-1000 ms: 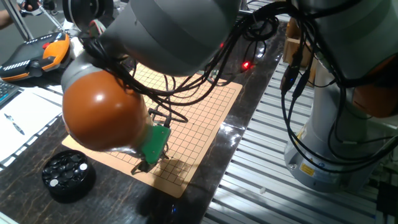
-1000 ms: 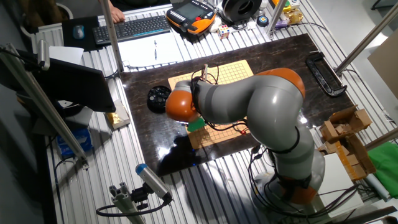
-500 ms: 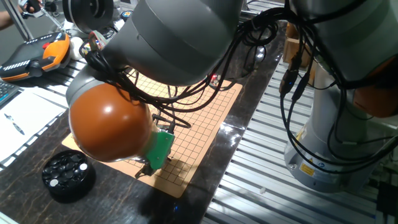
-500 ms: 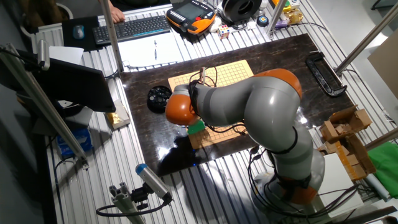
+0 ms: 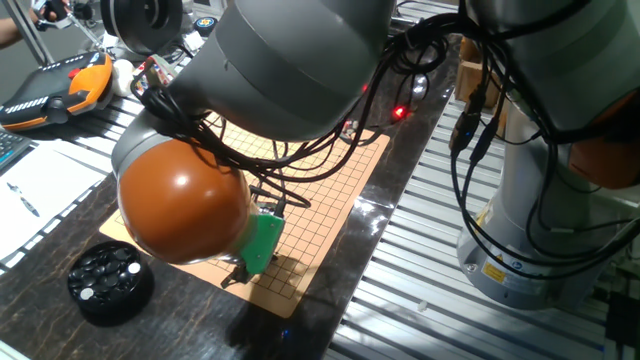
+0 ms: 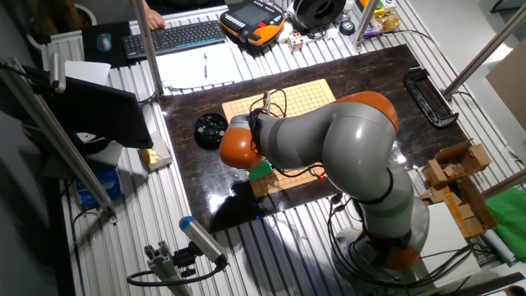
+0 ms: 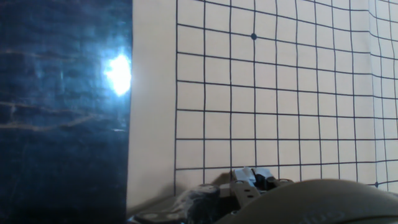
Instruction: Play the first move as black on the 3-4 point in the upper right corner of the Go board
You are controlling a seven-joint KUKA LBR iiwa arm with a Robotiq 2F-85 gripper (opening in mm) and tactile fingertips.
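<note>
My hand [image 5: 238, 270] hangs low over a corner of the Go board [image 5: 330, 190], but I cannot tell whether it grips anything. No black stone shows on the grid ahead of it; the placing looks undone. The stone bowl [image 5: 108, 280] sits beside the hand on the tabletop [image 6: 394, 78].

You had a flat tan Go board [image 5: 320, 200] that looked like matt wood or card, printed with thin dark lines, lying on a glossy dark stone-patterned tabletop [image 7: 62, 112] that threw back a bright glare. The arm's orange joint shell [image 5: 180, 200] was smooth and shiny; the grey casing [image 6: 362, 148] was satin plastic or painted metal.
</note>
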